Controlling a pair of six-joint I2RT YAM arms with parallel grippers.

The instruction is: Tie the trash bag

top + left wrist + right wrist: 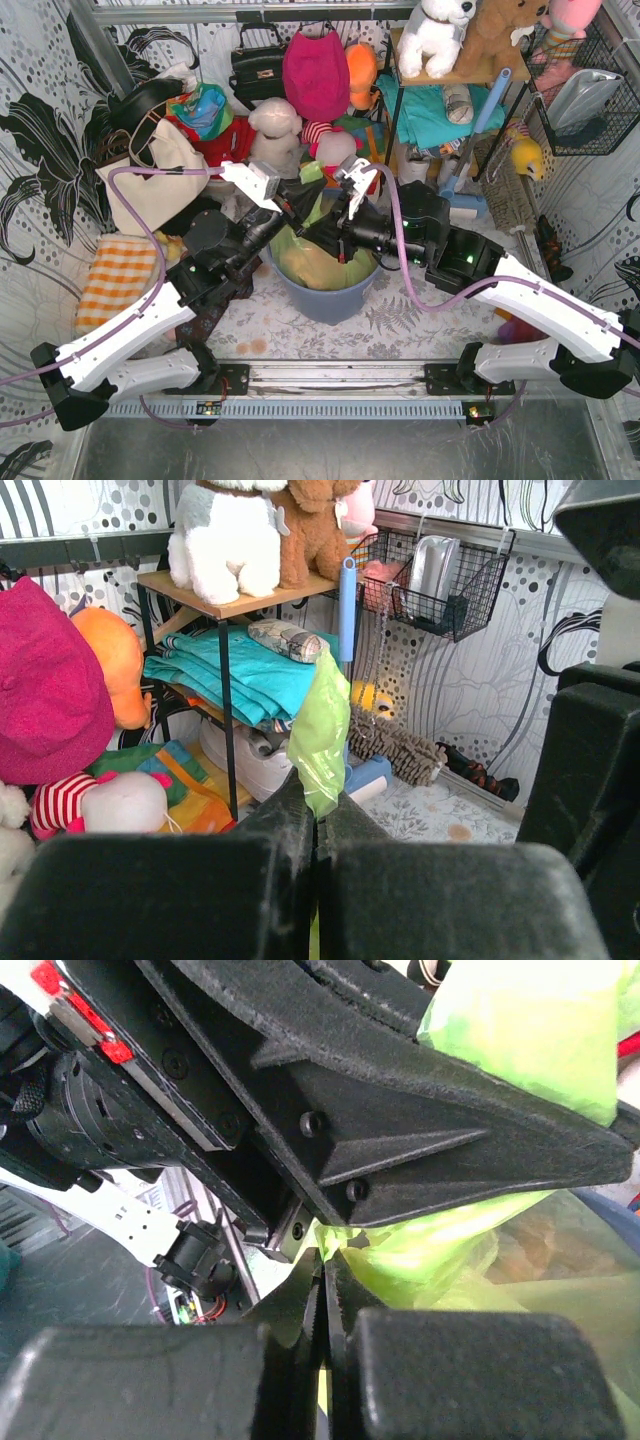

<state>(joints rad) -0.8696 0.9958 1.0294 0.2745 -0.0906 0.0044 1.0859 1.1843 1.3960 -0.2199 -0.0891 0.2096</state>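
The bin (335,300) stands on the table (400,325) just ahead of the two arms. The bag (312,262) sits in it with its top rising above the rim, and something brownish shows through the green film in the right wrist view. Both grippers meet over the bin's mouth. The right gripper (322,1290) has its jaws pressed together on a fold of the bag's film, close under the left gripper (315,825). The left jaws are likewise closed, pinching a strip of the bag that stands up from between the fingers. Left of the bin lie a checked cloth (115,280) and a tote (150,170). Behind, plush toys (275,125) crowd the back wall. A shelf (240,602) carries two more over folded teal cloth (240,675), and a wire basket (580,95) hangs at the far right.
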